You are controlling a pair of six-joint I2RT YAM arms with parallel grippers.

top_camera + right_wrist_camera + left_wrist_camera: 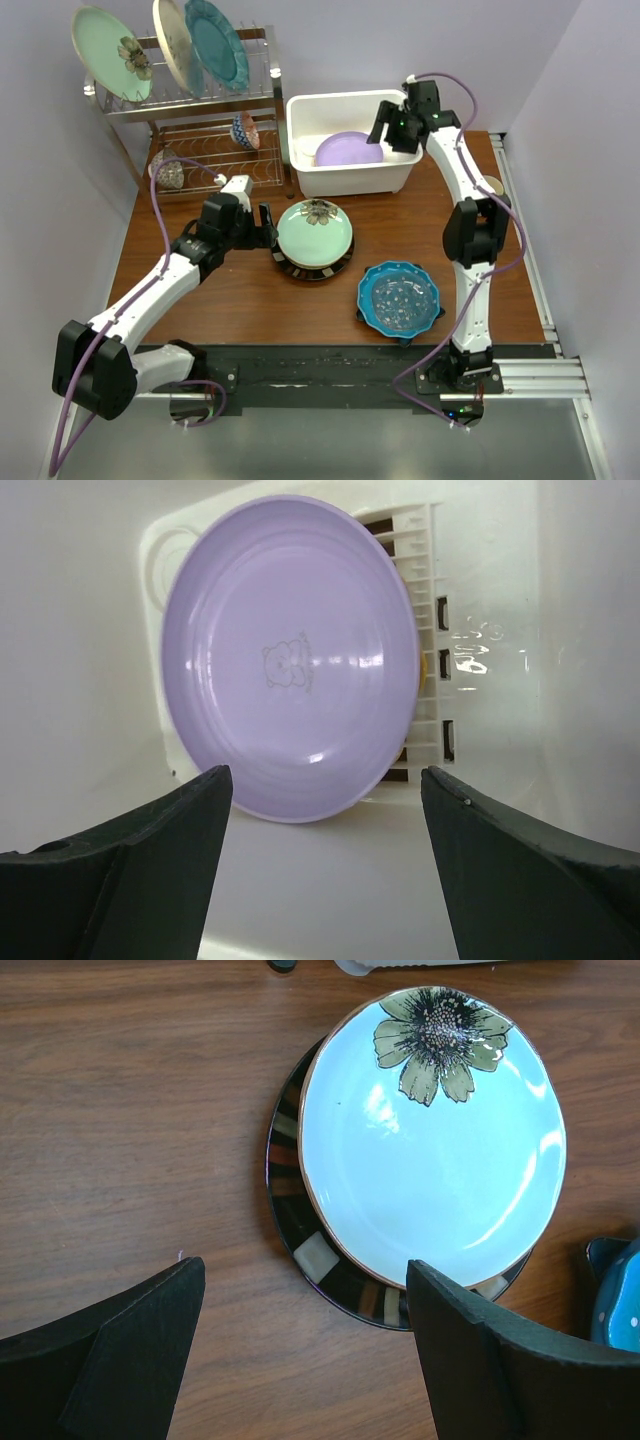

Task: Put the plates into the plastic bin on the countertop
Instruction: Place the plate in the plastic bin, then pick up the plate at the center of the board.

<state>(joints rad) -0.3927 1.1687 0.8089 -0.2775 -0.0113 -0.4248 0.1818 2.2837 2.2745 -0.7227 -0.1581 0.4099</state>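
Note:
A lilac plate (pixel 348 150) (pixel 290 655) lies tilted inside the white plastic bin (pixel 300 110) (pixel 500 600). My right gripper (pixel 392 125) (pixel 325 772) hangs open over the bin's right end, holding nothing, the plate just beyond its fingers. On the countertop (pixel 200 290), a mint plate with a flower (pixel 314 228) (pixel 430 1140) rests on a dark-rimmed plate (pixel 300 268) (pixel 290 1190). My left gripper (pixel 268 228) (pixel 305 1263) stands open at that stack's left edge, not touching it. A blue scalloped dotted plate (pixel 398 295) (pixel 618 1305) lies on a dark-blue plate (pixel 365 318) at the front right.
The chrome wire rack (pixel 200 105) at the back left holds another mint flower plate (pixel 108 50), a cream plate (pixel 172 42) and a teal plate (pixel 215 42) upright. Two small patterned bowls (pixel 245 130) (pixel 168 172) sit on its lower shelf.

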